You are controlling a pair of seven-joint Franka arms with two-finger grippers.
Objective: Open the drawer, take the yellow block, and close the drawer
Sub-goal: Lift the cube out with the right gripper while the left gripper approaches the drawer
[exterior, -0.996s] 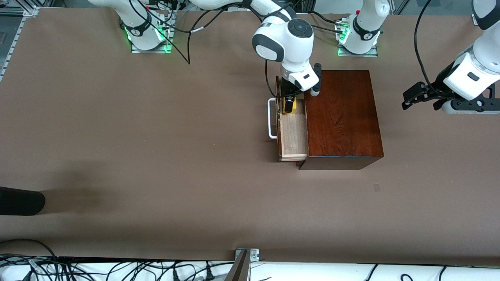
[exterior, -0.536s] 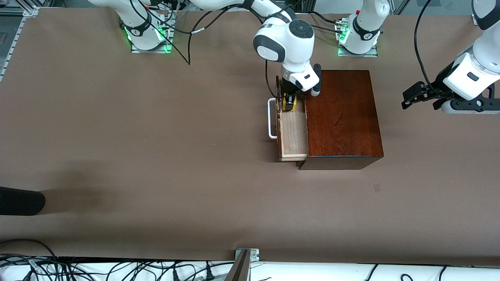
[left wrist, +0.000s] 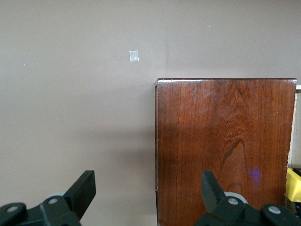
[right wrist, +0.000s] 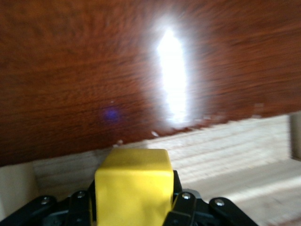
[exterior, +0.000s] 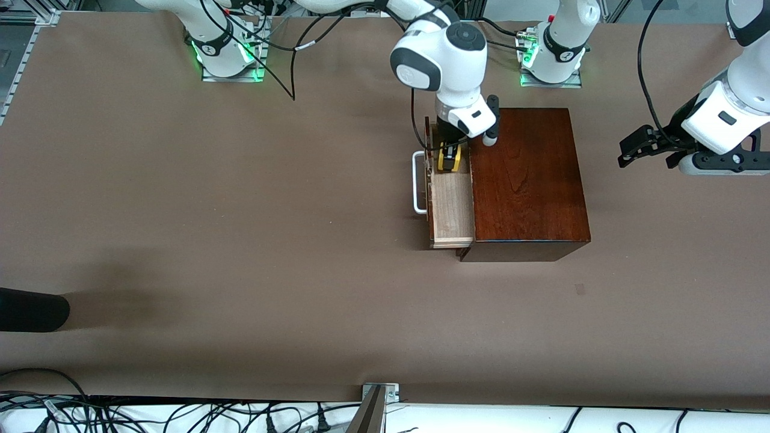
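Risk is that yellow block (right wrist: 132,186), which my right gripper (exterior: 449,157) clamps over the open drawer (exterior: 452,210), knocks the box (exterior: 529,180) edge and slips; left gripper (left wrist: 146,193), spread wide, waits.

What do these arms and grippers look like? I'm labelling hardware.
Both arms are glossy white with dark grey joint caps and loose black cables; green lights glow at their bases. The right gripper and left gripper are black, with black jaws.
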